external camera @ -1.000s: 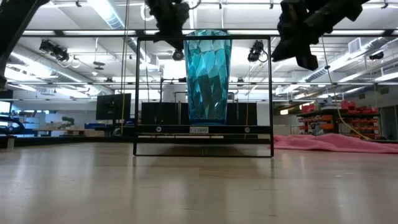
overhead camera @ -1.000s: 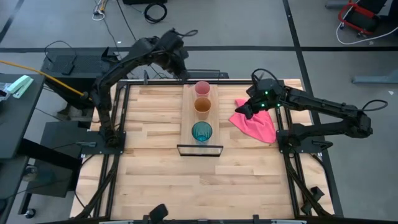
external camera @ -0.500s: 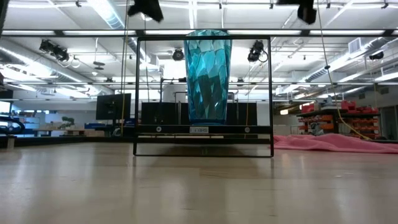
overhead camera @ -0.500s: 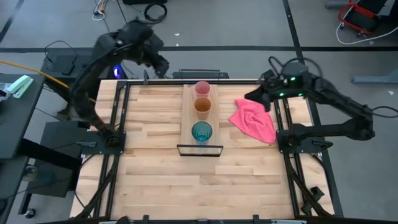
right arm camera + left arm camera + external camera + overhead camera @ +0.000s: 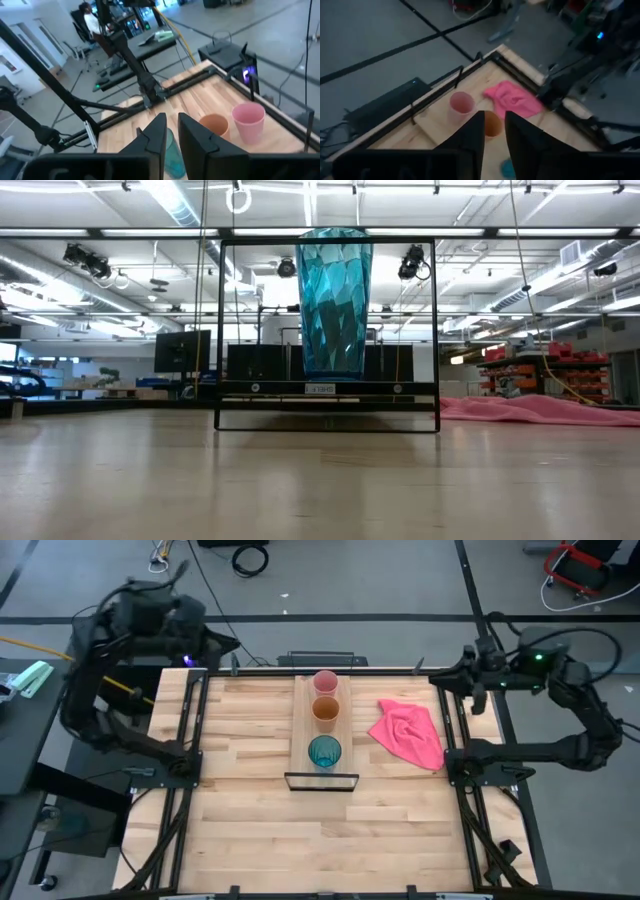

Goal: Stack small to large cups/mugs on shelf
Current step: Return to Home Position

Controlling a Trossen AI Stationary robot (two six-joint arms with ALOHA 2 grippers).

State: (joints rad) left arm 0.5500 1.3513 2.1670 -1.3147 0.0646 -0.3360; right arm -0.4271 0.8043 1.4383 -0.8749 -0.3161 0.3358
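Observation:
Three cups stand upright in a row on the light-wood shelf [image 5: 303,730]: pink [image 5: 325,682] at the far end, orange [image 5: 325,710] in the middle, teal [image 5: 324,752] nearest the black frame [image 5: 321,781]. In the low view the teal cup [image 5: 333,300] stands inside the frame [image 5: 218,330]. My left gripper [image 5: 215,645] is off the table's far-left corner and touches nothing. My right gripper [image 5: 467,675] is over the far-right edge, also touching nothing. Each wrist view shows its gripper [image 5: 494,120] [image 5: 172,122] slightly open, high above the cups.
A crumpled pink cloth [image 5: 410,733] lies on the tabletop right of the shelf, also seen in the low view [image 5: 530,410]. Black rails [image 5: 190,720] frame the table's sides. Bare tabletop [image 5: 320,840] spreads in front of the frame.
Both arms have drawn back and up from the shelf. The left went toward the far-left corner and off the table, the right toward the far-right edge. Both have left the low view. The cups and the cloth have stayed put.

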